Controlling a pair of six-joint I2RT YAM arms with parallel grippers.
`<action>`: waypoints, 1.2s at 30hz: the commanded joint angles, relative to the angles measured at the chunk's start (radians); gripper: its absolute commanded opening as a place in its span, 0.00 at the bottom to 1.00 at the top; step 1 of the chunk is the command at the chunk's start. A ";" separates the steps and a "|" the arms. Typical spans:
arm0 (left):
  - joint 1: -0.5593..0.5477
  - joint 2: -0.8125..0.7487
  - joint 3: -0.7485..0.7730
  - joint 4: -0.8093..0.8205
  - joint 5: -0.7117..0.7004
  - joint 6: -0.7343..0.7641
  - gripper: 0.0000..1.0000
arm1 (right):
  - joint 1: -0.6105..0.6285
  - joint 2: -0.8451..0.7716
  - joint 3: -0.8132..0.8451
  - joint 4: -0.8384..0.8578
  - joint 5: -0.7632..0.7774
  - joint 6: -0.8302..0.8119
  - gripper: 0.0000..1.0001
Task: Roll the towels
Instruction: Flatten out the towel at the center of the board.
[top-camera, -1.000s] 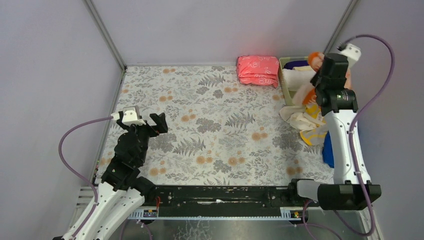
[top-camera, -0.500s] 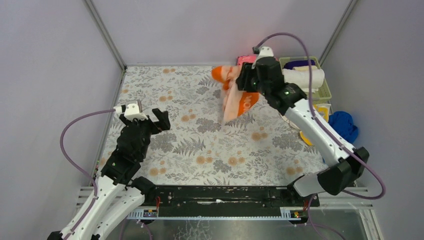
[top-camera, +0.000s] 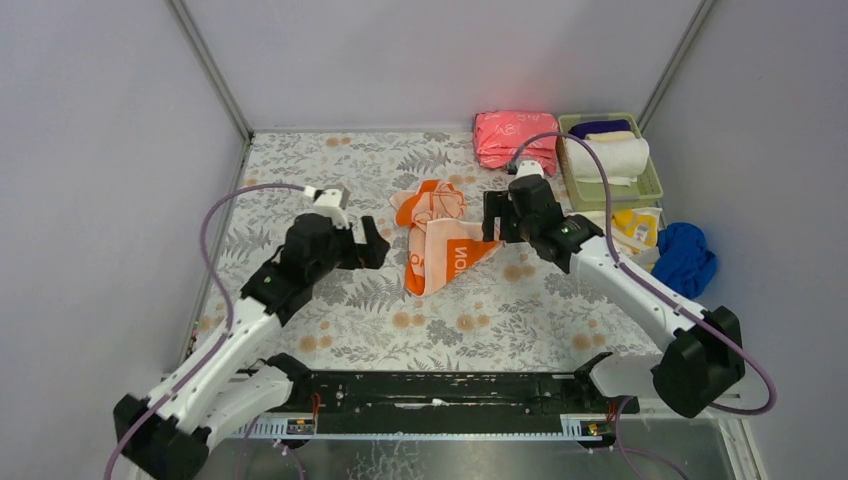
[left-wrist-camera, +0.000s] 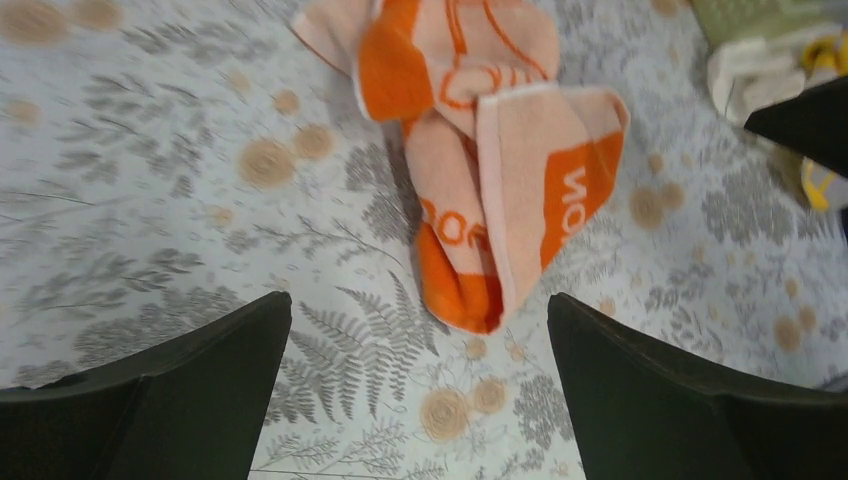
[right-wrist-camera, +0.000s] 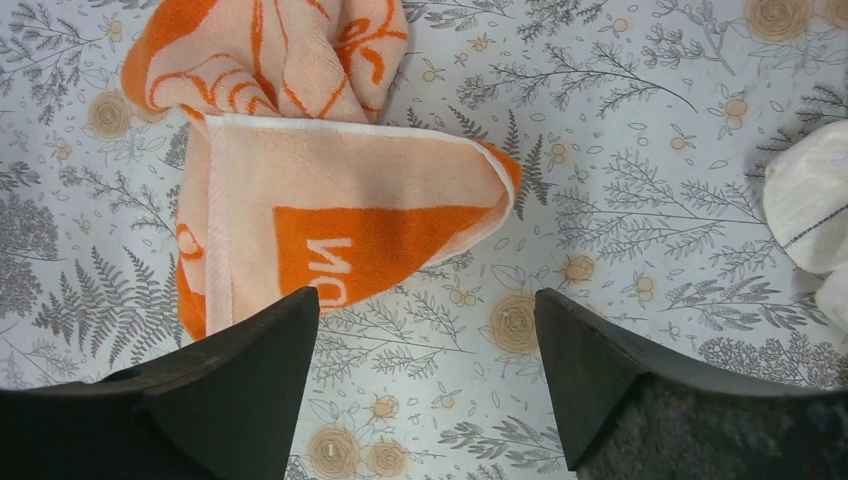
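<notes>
An orange towel (top-camera: 437, 233) with white pattern lies crumpled and loosely folded on the floral table, also seen as the orange towel (left-wrist-camera: 490, 170) and the orange towel (right-wrist-camera: 320, 200) in the wrist views. My right gripper (top-camera: 494, 218) hovers open just right of it, its jaws (right-wrist-camera: 428, 330) empty over bare cloth. My left gripper (top-camera: 372, 245) stands open just left of the towel, jaws (left-wrist-camera: 420, 340) wide, nothing between them. A blue towel (top-camera: 686, 256), a yellow towel (top-camera: 636, 224) and cream towels (top-camera: 612, 158) sit at the right.
A folded pink stack (top-camera: 515, 138) lies at the back beside a green basket (top-camera: 651, 180) that holds cream cloths. A cream cloth edge (right-wrist-camera: 812, 200) shows at the right of the right wrist view. Walls close in on both sides.
My right gripper carried the orange towel from the basket to the table's middle, opened and let it drop. My left arm swung right toward the towel.
</notes>
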 joint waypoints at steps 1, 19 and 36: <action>-0.001 0.185 0.078 0.073 0.265 -0.019 0.99 | -0.006 -0.068 -0.066 0.104 0.058 -0.043 0.86; 0.087 0.869 0.316 0.394 0.707 -0.123 0.81 | -0.085 -0.285 -0.367 0.352 -0.097 -0.081 0.89; 0.115 1.039 0.387 0.479 0.863 -0.173 0.61 | -0.085 -0.288 -0.424 0.458 -0.196 -0.069 0.95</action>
